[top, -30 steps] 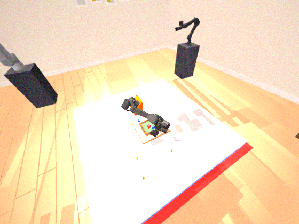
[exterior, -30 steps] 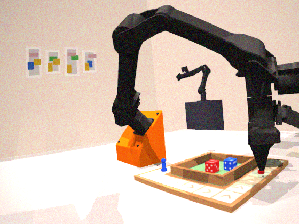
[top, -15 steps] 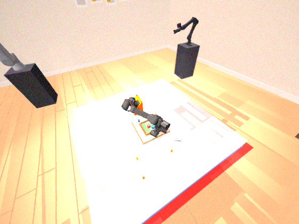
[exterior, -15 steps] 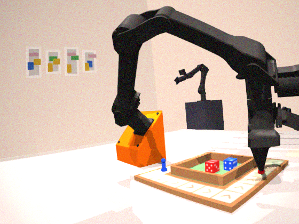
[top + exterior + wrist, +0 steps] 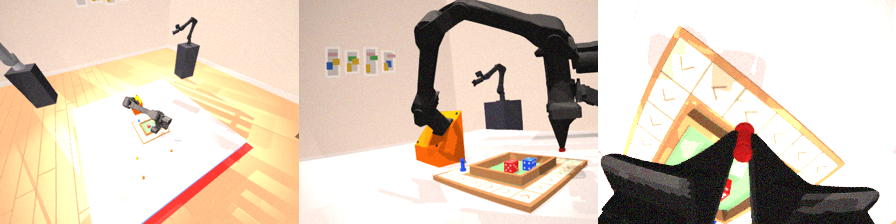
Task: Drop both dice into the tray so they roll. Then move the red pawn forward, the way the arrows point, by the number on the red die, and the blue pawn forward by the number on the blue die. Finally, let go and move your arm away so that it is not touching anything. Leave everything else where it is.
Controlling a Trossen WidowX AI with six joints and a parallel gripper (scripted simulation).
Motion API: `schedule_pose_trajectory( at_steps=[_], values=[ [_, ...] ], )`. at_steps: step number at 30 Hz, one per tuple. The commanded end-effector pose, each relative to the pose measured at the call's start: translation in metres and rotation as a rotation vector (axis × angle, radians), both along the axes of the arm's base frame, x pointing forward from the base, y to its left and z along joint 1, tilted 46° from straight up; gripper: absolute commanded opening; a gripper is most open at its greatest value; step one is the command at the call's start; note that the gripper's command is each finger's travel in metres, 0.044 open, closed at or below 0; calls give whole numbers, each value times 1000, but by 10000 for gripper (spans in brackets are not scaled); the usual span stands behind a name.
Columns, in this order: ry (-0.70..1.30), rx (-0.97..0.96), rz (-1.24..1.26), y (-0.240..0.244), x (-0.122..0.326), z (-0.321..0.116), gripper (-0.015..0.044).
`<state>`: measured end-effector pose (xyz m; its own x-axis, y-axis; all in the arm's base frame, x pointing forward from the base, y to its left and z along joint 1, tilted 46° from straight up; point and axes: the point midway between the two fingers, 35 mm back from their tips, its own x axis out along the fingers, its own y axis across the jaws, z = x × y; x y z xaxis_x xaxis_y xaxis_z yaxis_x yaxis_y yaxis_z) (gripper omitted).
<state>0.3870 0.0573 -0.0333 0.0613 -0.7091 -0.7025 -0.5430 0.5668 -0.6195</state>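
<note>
My gripper (image 5: 561, 148) (image 5: 743, 137) is shut on the red pawn (image 5: 562, 150) (image 5: 743, 151), whose base peeks out below the fingertips in the exterior view. It holds the pawn above the board (image 5: 483, 196) (image 5: 714, 56), clear of its surface. The red die (image 5: 511, 166) (image 5: 726, 189) and the blue die (image 5: 529, 164) lie in the green-floored tray (image 5: 496, 178). The red die's top pips are too blurred to count, and so are the blue die's. The blue pawn (image 5: 462, 165) (image 5: 139, 120) stands upright on the board's left corner, beside the tray.
The orange arm mount (image 5: 136, 110) (image 5: 440, 158) stands behind the board. A flat grey piece (image 5: 178, 139) and small orange and yellow items (image 5: 171, 150) (image 5: 137, 158) (image 5: 143, 177) lie apart from the board. Two other arms stand on dark pedestals (image 5: 186, 61) (image 5: 33, 86) farther off.
</note>
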Motion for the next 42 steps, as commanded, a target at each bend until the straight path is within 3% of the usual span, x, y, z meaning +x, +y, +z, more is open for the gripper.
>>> schedule_pose_trajectory(
  at_steps=[1,12,42],
  values=[
    [-11,7,3,20,-1,19,0],
    [-21,-2,-7,53,-10,55,0],
    [-13,13,-4,66,-118,-31,0]
  ],
)
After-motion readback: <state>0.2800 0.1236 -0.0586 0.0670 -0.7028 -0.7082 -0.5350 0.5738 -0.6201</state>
